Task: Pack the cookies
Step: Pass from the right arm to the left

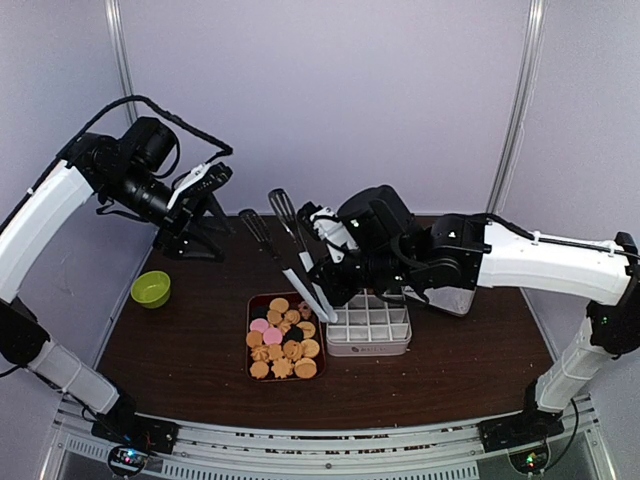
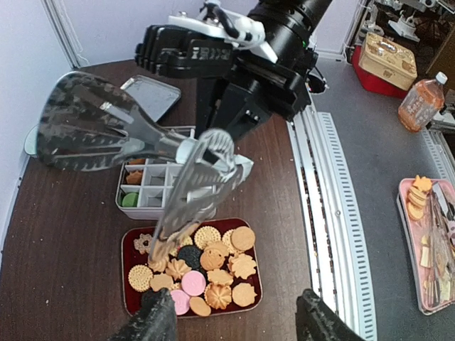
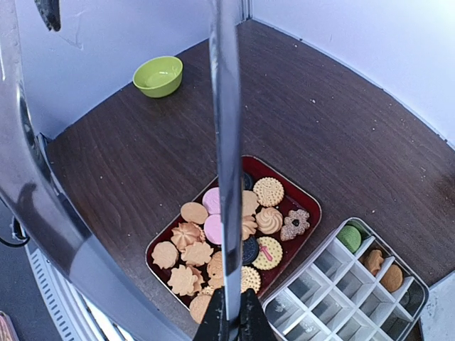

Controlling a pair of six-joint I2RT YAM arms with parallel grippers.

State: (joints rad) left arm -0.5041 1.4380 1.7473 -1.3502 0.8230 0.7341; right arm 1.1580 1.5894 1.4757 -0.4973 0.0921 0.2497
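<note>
The cookies [image 1: 283,338] lie heaped on a dark red tray [image 1: 251,325] at mid-table: round, flower-shaped, pink and dark ones [image 3: 227,234] [image 2: 206,273]. Right of the tray stands a white compartment box [image 1: 368,327] with a green cookie [image 3: 348,237] and a few orange ones in its cells. My right gripper [image 1: 322,272] [image 3: 231,321] is shut on metal tongs [image 1: 290,235] [image 3: 223,142], whose slotted heads [image 2: 106,128] point up and back. My left gripper [image 1: 212,182] [image 2: 234,323] hangs high at the back left, open and holding nothing.
A green bowl [image 1: 151,289] [image 3: 158,75] sits near the table's left edge. A grey lid [image 2: 151,96] lies right of the box, under the right arm [image 1: 450,255]. Metal rails [image 2: 327,213] run along the near table edge.
</note>
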